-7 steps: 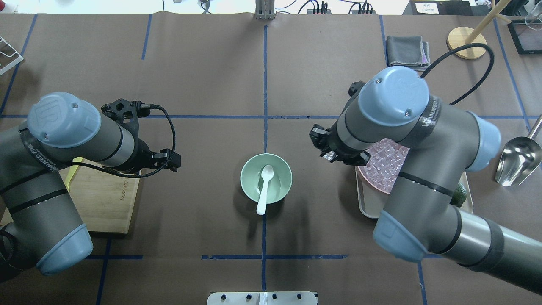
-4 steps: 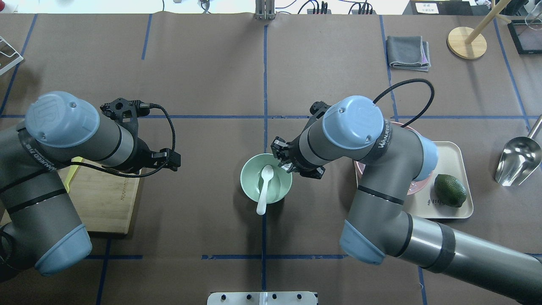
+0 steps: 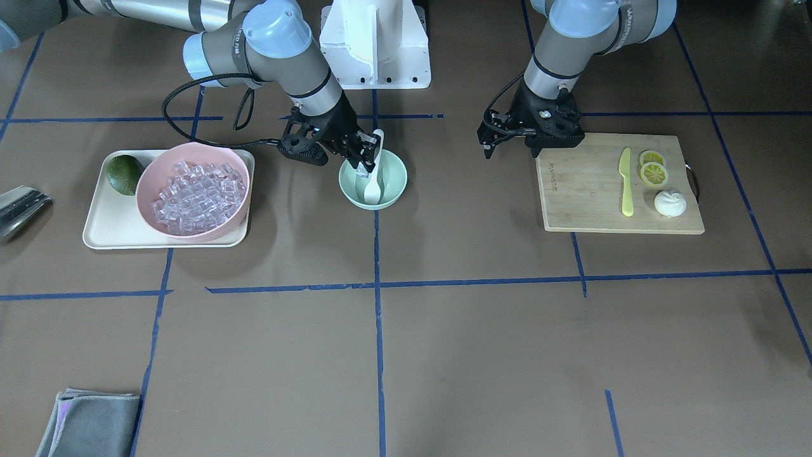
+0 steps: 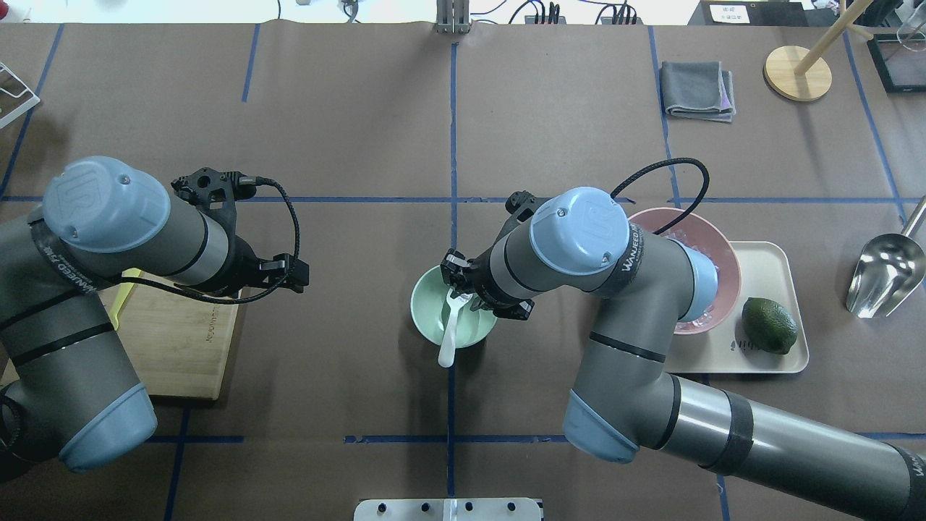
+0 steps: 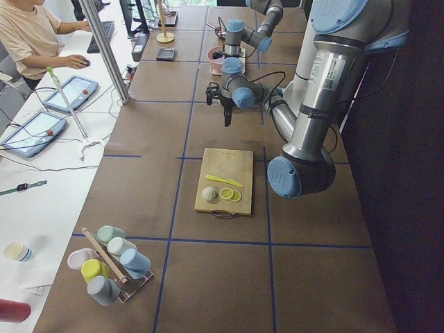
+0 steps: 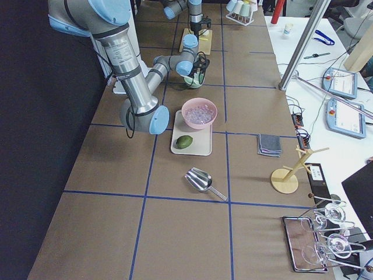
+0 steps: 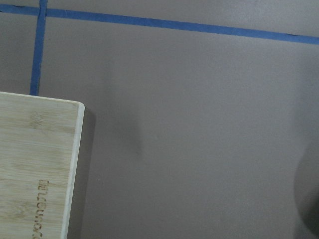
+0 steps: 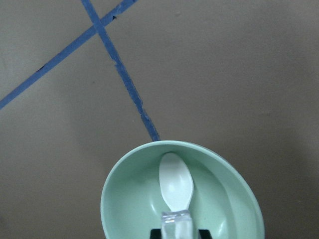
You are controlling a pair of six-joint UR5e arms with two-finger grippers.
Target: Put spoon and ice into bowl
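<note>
The mint-green bowl [image 4: 434,329] stands at the table's middle, with the white spoon [image 4: 446,347] inside it, head down and handle over the near rim. My right gripper [image 4: 463,289] hangs over the bowl, opening to let go of one clear ice cube [image 8: 175,224] just above the spoon's head [image 8: 175,186]. The heap of ice [image 3: 196,193] lies in the pink bowl [image 3: 152,174]. My left gripper [image 3: 509,151] is open and empty, above the table beside the cutting board [image 3: 590,203].
The pink bowl and an avocado [image 3: 124,173] sit on a beige tray [image 3: 101,238]. A yellow knife [image 3: 626,184], lemon slices and a white bun lie on the cutting board. A metal scoop [image 4: 886,275] and a grey cloth [image 4: 698,88] lie on my right.
My right arm has swung left from above the pink bowl to above the mint-green bowl, carrying the ice cube. The left arm and the spoon have not moved.
</note>
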